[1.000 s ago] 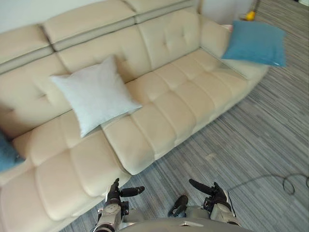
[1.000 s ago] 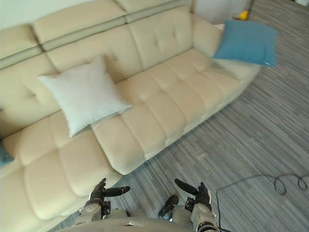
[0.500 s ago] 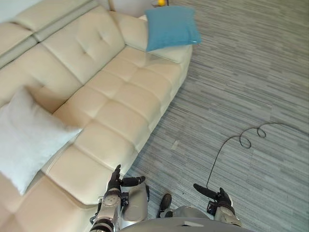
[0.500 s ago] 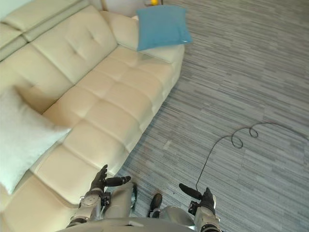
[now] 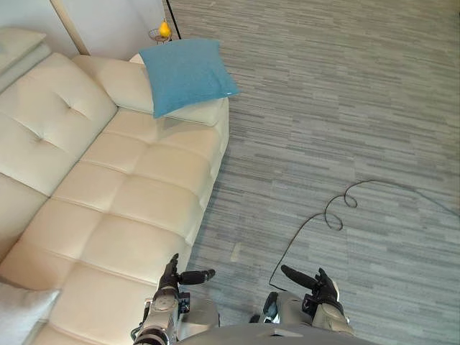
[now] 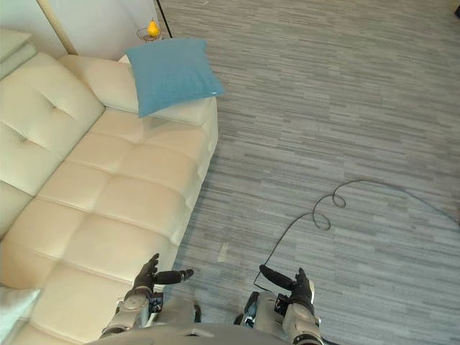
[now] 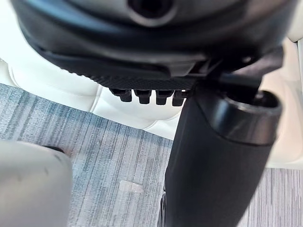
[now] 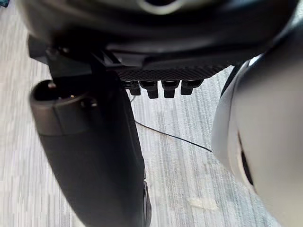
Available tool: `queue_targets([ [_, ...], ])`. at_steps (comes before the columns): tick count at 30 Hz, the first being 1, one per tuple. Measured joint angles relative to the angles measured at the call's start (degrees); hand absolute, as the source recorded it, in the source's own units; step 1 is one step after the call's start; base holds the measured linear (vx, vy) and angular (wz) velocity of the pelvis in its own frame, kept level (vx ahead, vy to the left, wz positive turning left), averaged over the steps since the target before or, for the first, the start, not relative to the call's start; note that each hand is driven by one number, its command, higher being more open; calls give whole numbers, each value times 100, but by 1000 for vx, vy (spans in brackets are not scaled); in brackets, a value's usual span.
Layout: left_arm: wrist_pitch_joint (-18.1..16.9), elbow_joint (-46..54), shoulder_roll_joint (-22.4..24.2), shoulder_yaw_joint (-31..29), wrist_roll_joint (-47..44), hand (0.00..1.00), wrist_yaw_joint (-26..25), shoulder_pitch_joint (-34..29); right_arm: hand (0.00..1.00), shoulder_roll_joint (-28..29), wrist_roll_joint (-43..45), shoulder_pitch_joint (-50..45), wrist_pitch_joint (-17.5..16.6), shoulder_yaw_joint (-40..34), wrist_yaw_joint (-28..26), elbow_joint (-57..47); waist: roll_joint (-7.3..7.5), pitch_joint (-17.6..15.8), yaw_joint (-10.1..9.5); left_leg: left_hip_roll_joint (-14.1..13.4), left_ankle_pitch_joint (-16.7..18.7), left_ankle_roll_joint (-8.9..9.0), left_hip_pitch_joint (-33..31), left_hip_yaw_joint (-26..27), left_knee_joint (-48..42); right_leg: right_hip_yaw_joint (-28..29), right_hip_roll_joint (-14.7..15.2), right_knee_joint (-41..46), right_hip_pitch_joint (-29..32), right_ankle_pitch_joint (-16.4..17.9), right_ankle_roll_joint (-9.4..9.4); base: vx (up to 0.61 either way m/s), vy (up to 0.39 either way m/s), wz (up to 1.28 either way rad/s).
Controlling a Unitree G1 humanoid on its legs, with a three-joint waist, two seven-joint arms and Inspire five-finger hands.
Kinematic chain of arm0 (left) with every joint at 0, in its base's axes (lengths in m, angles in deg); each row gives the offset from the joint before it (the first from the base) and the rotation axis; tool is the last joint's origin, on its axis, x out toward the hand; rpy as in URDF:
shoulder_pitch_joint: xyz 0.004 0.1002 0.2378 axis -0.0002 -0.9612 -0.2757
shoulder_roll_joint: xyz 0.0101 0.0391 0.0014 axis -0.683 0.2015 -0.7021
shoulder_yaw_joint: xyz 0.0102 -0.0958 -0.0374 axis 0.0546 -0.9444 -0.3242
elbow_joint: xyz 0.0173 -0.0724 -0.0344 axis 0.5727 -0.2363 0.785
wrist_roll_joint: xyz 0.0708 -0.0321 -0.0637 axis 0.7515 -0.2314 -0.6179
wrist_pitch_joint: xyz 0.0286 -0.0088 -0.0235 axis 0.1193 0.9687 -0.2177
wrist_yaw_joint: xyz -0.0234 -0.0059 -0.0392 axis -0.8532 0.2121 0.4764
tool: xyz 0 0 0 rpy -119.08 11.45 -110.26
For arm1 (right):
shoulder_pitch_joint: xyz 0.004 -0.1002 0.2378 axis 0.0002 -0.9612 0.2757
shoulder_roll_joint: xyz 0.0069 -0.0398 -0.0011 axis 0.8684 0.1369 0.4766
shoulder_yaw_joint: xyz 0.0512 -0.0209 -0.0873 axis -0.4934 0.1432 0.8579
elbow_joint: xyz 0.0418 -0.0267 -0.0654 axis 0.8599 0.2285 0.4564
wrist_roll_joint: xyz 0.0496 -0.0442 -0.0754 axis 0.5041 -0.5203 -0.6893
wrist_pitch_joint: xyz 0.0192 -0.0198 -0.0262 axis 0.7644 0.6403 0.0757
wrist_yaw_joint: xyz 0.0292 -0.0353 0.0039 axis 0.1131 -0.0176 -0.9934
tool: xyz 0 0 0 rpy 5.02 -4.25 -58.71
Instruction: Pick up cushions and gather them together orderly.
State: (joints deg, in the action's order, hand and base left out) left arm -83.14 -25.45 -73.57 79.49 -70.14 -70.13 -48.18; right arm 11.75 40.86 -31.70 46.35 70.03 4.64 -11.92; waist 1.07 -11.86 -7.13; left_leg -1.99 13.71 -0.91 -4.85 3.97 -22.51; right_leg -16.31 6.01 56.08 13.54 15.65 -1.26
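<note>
One floor point(image 5: 345, 108): grey carpet in fine stripes, taking up the right side and the near ground of the head views.
Sofa point(image 5: 108, 208): cream and tufted, running along the left from the near corner to the white wall point(image 5: 108, 21). Its armrest is at the far end.
Blue cushion point(image 5: 185, 74): lies tilted on the sofa's far armrest, one corner reaching the armrest's outer edge. It is well apart from both hands (most of the seat lies between it and the left hand's fingers).
White cushion point(image 5: 21, 320): a corner of it shows on the seat at the near left edge. It sits to the left of the left hand, near but apart, with bare seat between it and the fingers.
Left hand point(image 5: 171, 280): hovers low at the seat's front edge, where cream meets carpet. Its fingers are straight, its thumb is stretched sideways toward the right hand, and it holds nothing. Its wrist view shows sofa padding and carpet past the fingertips.
Right hand point(image 5: 321, 286): hovers over the carpet, level with the left hand but apart from it. Its fingers are straight, its thumb points toward the left hand, and it holds nothing and touches neither cushion.
Yellow object point(image 5: 164, 29): small, on a round stand point(image 5: 159, 36) by the wall, just beyond the blue cushion.
</note>
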Motion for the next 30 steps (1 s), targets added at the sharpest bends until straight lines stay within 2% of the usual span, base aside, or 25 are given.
queue_targets([
  [1,0,-23,-30,-12,-1,100,-20,2,100,2,-26,14,-35,6,-21,-8,-24,-10,27,-76,68,14,201,-15,-9,-244,223,18,88,43,67,390,-8,12],
  [2,-2,-23,-69,-57,-3,100,-86,-13,100,-1,-144,67,-65,22,-36,21,-57,-33,50,-277,190,86,472,-17,65,-438,329,-381,170,56,87,386,-44,13],
  [4,-1,-33,-152,-120,-4,100,-114,-122,100,4,-146,159,-72,58,-48,145,-10,-36,66,-460,266,210,780,6,290,-489,360,-1229,232,5,17,400,-140,9],
  [5,2,-31,-180,-139,-76,100,-136,-178,100,-5,-145,202,-82,110,-50,196,30,-38,100,-558,368,388,939,16,455,-457,328,-2196,293,-187,-140,501,-248,5],
  [6,1,-25,-219,-135,-108,100,-133,-194,100,-6,-145,224,-87,168,-50,257,107,-9,106,-509,410,462,976,29,511,-341,301,-2757,299,-540,-129,428,-234,-16],
  [7,3,-130,-242,-130,-112,100,-121,-141,100,-131,-153,308,-70,298,-85,436,13,-3,78,-706,452,533,1031,-18,545,-334,56,-2898,246,-854,300,477,-293,-38],
  [8,0,-170,-222,-125,-97,100,-88,-153,100,-206,-151,378,-73,340,-114,521,-117,20,60,-848,409,529,981,-27,451,-304,-148,-2987,245,-761,401,389,-250,-43],
  [9,-1,-198,-194,-128,-93,100,-82,-150,100,-230,-148,393,-68,337,-117,533,-171,26,73,-911,402,537,942,-60,275,-300,-221,-3004,240,-699,432,372,-257,-34],
  [10,2,-212,-138,-149,-91,100,-76,-143,100,-287,-149,407,-54,311,-114,555,-283,24,111,-1058,346,581,638,-208,-422,-314,-383,-3096,131,-626,505,290,-207,-15],
  [11,2,-210,-125,-175,-90,100,-71,-123,100,-317,-149,406,-52,302,-118,549,-347,-13,118,-1112,275,546,447,-322,-856,-350,-453,-3183,1,-604,531,348,-237,4],
  [12,5,-201,-48,-287,-49,100,-42,-48,100,-363,-148,380,-43,290,-109,531,-433,-114,133,-1254,53,397,-91,-516,-2214,-441,-613,-3487,-427,-575,570,412,-258,28],
  [13,-10,-41,-32,-375,-52,100,-31,-35,100,-362,-141,292,-28,288,-82,536,-384,-190,98,-1286,155,431,-563,-466,-3169,-527,-681,-3835,-943,-557,601,328,-196,33],
  [14,-18,4,-51,-370,-46,100,-37,-36,100,-351,-133,277,-29,292,-71,535,-352,-206,90,-1252,184,425,-670,-425,-3252,-543,-681,-3928,-1066,-554,605,301,-194,30],
  [15,-65,137,-68,-356,-39,100,-44,-28,100,-333,-110,267,-30,288,-37,542,-231,-248,87,-1113,264,394,-980,-190,-3093,-588,-681,-4267,-1424,-573,583,268,-164,20],
  [16,-80,177,-68,-354,-37,100,-48,-22,100,-331,-108,270,-30,289,-30,541,-199,-260,85,-1039,264,395,-1072,-122,-2846,-604,-679,-4384,-1534,-582,568,319,-142,27],
  [18,-135,213,-13,-336,1,100,-37,19,100,-329,-97,301,-32,276,12,539,-161,-265,65,-648,207,339,-1359,5,-1232,-705,-676,-4810,-1849,-607,522,300,-32,26],
  [20,-135,263,38,-348,3,100,-22,56,100,-335,-98,330,-32,272,27,538,-133,-279,7,-347,-361,316,-1427,26,375,-753,-667,-5113,-2062,-607,392,335,52,16],
  [21,-136,262,62,-355,1,100,-19,65,100,-326,-98,324,-32,269,30,544,-117,-285,-47,-259,-782,265,-1401,9,825,-747,-657,-5196,-2167,-575,321,368,71,1],
  [23,-143,242,61,-349,6,100,-16,64,100,-290,-98,314,-29,271,30,565,-85,-263,-141,-155,-1486,257,-1181,34,1196,-705,-597,-5267,-2321,-483,162,318,57,-1],
  [24,-132,199,56,-356,2,100,2,75,100,-237,-102,313,-30,228,23,571,-12,-240,-134,-54,-1855,104,-1111,82,1275,-735,-485,-5291,-2417,-388,3,325,55,14],
  [25,-129,200,37,-354,6,100,8,96,100,-173,-105,303,-24,193,16,567,124,-201,-143,90,-1786,26,-1086,145,1217,-750,-317,-5256,-2418,-363,-94,494,87,22],
  [27,-123,187,46,-344,6,100,35,103,100,-120,-116,295,-26,183,12,511,156,-181,-152,221,-1456,-80,-1060,178,945,-722,-94,-4823,-2387,-305,-273,448,121,17],
  [28,-123,160,39,-289,6,100,35,103,100,-105,-126,295,-27,179,-10,507,133,-164,-158,243,-1161,-138,-967,173,712,-660,104,-3973,-2197,-208,-433,467,205,13],
  [29,-110,124,32,-241,4,100,35,97,100,-79,-141,257,-28,177,-41,459,120,-152,-155,268,-899,-170,-783,146,569,-628,378,-2583,-1772,-268,-508,385,179,10],
  [30,-109,106,30,-231,6,100,37,92,100,-62,-152,213,-28,178,-52,399,121,-149,-144,291,-778,-191,-680,110,543,-589,546,-1866,-1541,-441,-541,302,154,20],
])
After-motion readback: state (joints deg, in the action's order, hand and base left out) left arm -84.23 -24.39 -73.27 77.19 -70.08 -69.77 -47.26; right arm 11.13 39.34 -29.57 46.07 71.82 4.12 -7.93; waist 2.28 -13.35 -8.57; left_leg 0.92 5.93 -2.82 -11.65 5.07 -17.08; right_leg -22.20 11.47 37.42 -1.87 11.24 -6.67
